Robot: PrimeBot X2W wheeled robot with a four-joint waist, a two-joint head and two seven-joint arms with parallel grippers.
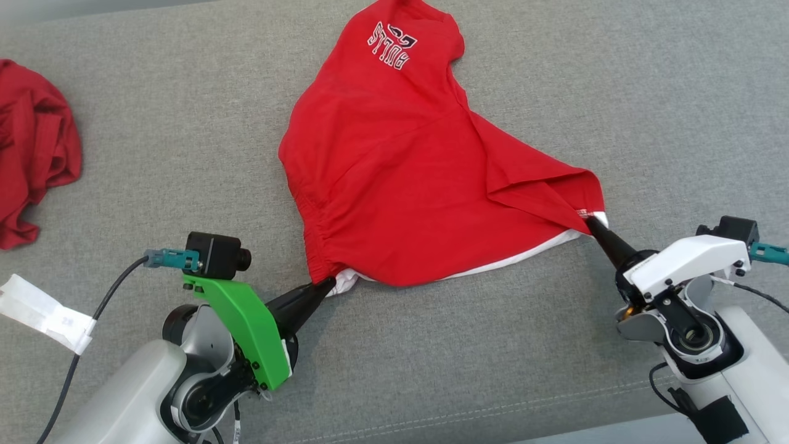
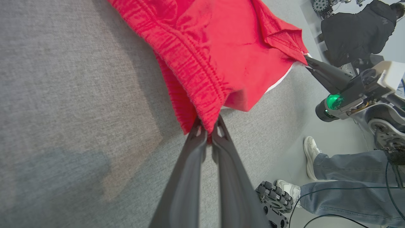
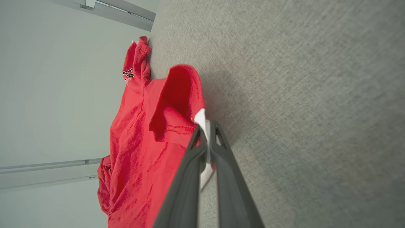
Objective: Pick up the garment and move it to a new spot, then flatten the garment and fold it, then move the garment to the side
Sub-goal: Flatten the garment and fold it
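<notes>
Reading upside down in the head view, the print (image 1: 389,42) on the red garment (image 1: 394,172) spells "BULLS" in white and black. The garment lies spread on the grey upholstered surface (image 1: 555,80), its near edge drawn taut between two corners. The left end effector (image 1: 325,285) is clenched on the gathered waistband corner, and the right end effector (image 1: 590,221) is clenched on the opposite corner, where white lining shows. A white tag (image 1: 43,311) on the left arm's cable carries marks too faint to read.

The left wrist view adds a person's jeans (image 2: 348,180) and white shoe (image 2: 311,155) beside the surface's edge. The right wrist view shows a pale wall (image 3: 47,95) beyond the far edge.

A second red cloth (image 1: 31,148) lies crumpled well apart at the left, with bare grey between; more bare grey lies to the right.
</notes>
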